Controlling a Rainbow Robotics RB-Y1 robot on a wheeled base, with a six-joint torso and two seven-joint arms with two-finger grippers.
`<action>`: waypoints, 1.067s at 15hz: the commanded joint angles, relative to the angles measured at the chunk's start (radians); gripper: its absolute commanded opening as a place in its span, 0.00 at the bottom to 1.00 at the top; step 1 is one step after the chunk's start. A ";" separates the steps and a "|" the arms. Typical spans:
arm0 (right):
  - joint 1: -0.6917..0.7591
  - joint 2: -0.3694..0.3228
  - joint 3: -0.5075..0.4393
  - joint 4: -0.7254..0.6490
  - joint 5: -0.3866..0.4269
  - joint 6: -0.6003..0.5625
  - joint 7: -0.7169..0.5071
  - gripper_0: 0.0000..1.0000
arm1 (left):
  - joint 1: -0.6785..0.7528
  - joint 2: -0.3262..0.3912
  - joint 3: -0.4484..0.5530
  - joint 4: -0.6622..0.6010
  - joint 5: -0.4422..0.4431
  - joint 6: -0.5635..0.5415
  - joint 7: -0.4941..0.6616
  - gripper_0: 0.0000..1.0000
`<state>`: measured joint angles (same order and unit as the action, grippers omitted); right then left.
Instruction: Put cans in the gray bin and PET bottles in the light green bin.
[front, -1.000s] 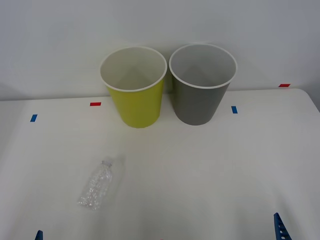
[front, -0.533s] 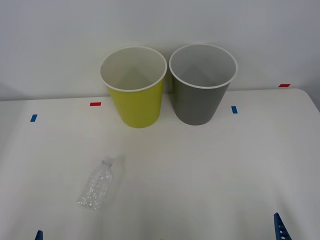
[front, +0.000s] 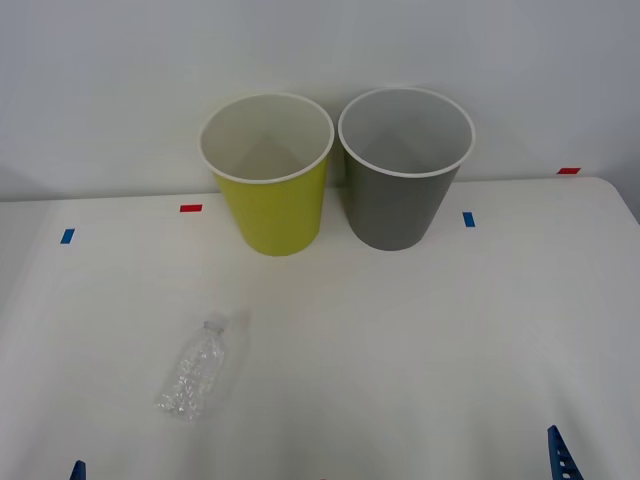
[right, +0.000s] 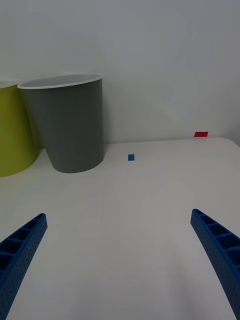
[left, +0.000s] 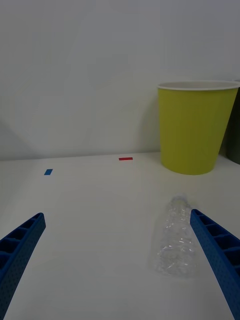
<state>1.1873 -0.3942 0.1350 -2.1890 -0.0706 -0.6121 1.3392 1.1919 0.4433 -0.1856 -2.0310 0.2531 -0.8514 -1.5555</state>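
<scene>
— Where's the bottle (front: 194, 372)?
— Lying lower left on the table (front: 420, 340); light green bin (front: 270, 195) and gray bin (front: 401, 190) stand upper centre, side by side.
— Grippers?
— Left gripper (left: 117, 260) and right gripper (right: 120, 255) both spread wide, empty.

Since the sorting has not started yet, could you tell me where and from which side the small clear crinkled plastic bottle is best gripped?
Probably across the middle of its body, from above. The small clear crinkled plastic bottle lies on its side on the white table, cap toward the yellow-green bin, so its flanks are free. The open left gripper is nearest, still high above the table.
</scene>
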 joint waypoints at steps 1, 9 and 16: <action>0.000 0.000 0.000 0.000 0.000 0.000 0.000 1.00 | 0.000 0.000 0.000 0.000 0.000 0.000 0.000 1.00; 0.000 0.000 0.000 0.000 0.000 0.000 0.000 1.00 | -0.081 0.026 -0.023 0.098 0.003 0.018 0.000 1.00; 0.000 0.000 0.000 0.000 0.000 0.000 0.000 1.00 | -0.137 0.101 0.008 0.012 0.021 0.196 -0.009 1.00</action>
<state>1.1873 -0.3942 0.1350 -2.1889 -0.0706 -0.6121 1.3392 1.0617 0.5280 -0.1939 -1.9780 0.2734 -0.7173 -1.5637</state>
